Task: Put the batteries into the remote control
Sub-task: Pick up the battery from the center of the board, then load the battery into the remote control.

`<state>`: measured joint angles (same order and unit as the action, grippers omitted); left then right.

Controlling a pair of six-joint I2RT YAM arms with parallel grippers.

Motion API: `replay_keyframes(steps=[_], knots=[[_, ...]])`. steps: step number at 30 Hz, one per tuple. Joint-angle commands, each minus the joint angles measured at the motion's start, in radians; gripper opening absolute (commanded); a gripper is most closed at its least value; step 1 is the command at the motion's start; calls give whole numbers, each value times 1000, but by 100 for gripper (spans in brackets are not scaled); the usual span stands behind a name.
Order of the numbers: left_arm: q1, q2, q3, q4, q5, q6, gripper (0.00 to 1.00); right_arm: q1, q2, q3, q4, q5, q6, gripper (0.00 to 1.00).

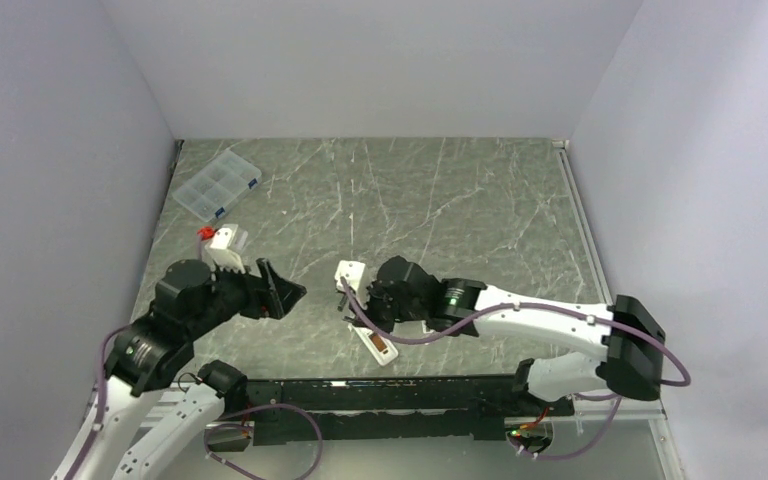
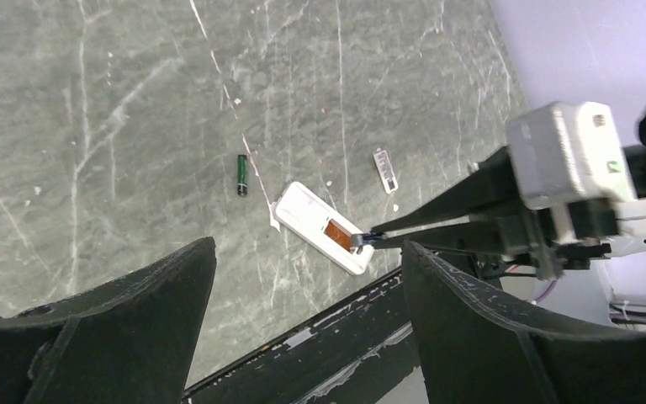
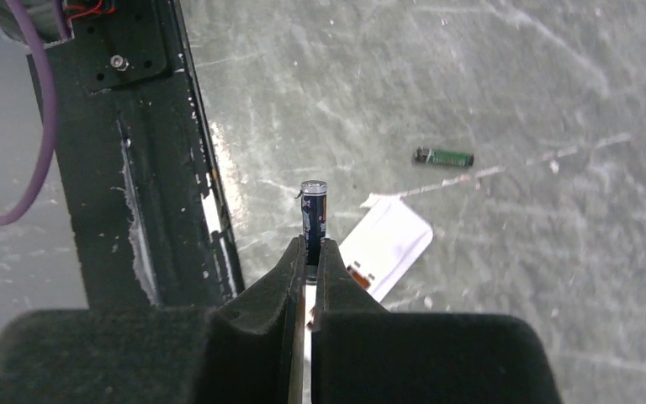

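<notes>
**Right arm.** My right end effector is closed narrow on the held battery, a slim dark-blue cylinder with a silver cap that stands out beyond the pads. In the left wrist view its tips overlap the reddish-brown recess at the 4 o'clock end of the remote control. This is a small white oblong plastic handset lying back-up on the grey marbled bench. Battery and recess do not touch.

**Loose parts.** The loose battery, a slim dark cylinder with a green tint, lies flat at 10 o'clock of the remote control, apart from it. A small white flat cover piece lies at 1 o'clock of the handset.

**Left arm.** Seen from above, my left end effector hangs wide and holds nothing, at 9 o'clock of the right one.

**Background.** A clear plastic compartment box with blue clips sits at the bench's 10 o'clock corner.
</notes>
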<state>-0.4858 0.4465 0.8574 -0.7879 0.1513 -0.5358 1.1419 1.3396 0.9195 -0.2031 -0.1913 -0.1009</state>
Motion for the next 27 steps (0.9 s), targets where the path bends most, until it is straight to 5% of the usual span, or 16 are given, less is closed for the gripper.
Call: replay_keyframes(steps=[1, 13, 27], knots=[[4, 99, 14, 75, 107, -35, 85, 17, -109, -41, -72, 126, 204, 0], [-4, 461, -149, 404, 430, -211, 80, 19, -233, -127, -251, 209, 443, 0], [-145, 815, -130, 556, 296, -173, 73, 19, -183, -193, -231, 129, 668, 0]])
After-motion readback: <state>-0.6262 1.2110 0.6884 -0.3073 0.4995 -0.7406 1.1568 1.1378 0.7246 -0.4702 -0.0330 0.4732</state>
